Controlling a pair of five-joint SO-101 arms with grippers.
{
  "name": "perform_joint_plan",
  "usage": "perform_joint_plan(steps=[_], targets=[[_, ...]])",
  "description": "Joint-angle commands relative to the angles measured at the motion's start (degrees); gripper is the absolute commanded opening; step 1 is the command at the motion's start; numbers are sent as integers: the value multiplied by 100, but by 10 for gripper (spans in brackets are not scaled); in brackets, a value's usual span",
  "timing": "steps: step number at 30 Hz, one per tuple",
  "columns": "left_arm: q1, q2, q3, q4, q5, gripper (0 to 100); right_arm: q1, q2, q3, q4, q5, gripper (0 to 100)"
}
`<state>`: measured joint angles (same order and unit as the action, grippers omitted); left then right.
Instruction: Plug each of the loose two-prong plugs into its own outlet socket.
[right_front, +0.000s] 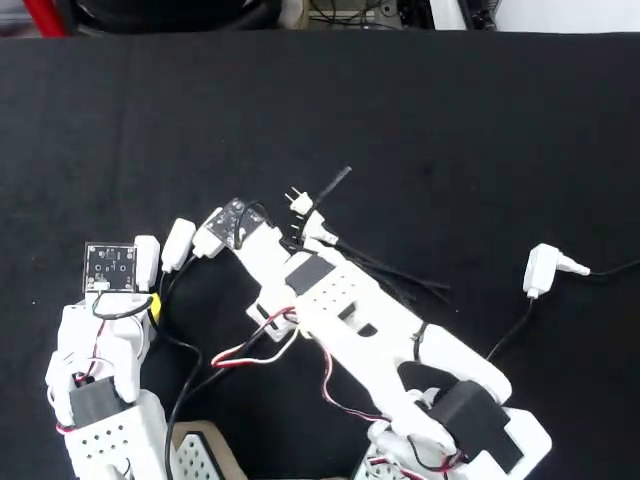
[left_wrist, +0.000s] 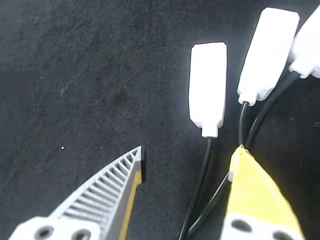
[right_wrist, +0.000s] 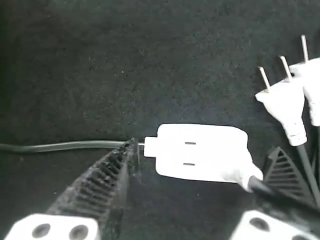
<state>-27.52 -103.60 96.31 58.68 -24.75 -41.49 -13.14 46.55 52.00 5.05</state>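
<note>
Three white outlet sockets lie in a row on the black table: one (right_front: 147, 260), a second (right_front: 178, 243) and a third (right_front: 207, 241). My left gripper (left_wrist: 189, 159) is open just short of the nearest socket (left_wrist: 207, 89), with its cable running between the grey and yellow fingers. My right gripper (right_wrist: 202, 150) is open, its black fingers at either end of a socket (right_wrist: 200, 151) whose two slots face up. Two loose two-prong plugs (right_front: 298, 202) (right_front: 320, 232) lie just beyond the right arm; they are also in the right wrist view, the nearer (right_wrist: 282, 105) and the farther (right_wrist: 312, 75). A third plug (right_front: 541, 267) lies far right.
Black cables (right_front: 400, 275) trail from the plugs under the right arm, and one (right_wrist: 60, 146) runs off from the socket's end. Red and white arm wires (right_front: 250, 350) loop between the two arm bases. The far half of the table (right_front: 320, 100) is bare black cloth.
</note>
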Motion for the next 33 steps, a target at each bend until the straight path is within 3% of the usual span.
perform_joint_plan(steps=[1,8,17,27,33], targets=[[75,-70,101,44,-70,275,-53,-163,-31,-79,9,375],[75,-70,101,44,-70,275,431,347,-145,-211,9,375],[75,-70,101,44,-70,275,440,1314,-804,62,18,369],[75,-70,101,44,-79,275,527,1323,-760,88,281,58],[75,-70,101,44,-79,275,800,1314,-804,88,334,31]])
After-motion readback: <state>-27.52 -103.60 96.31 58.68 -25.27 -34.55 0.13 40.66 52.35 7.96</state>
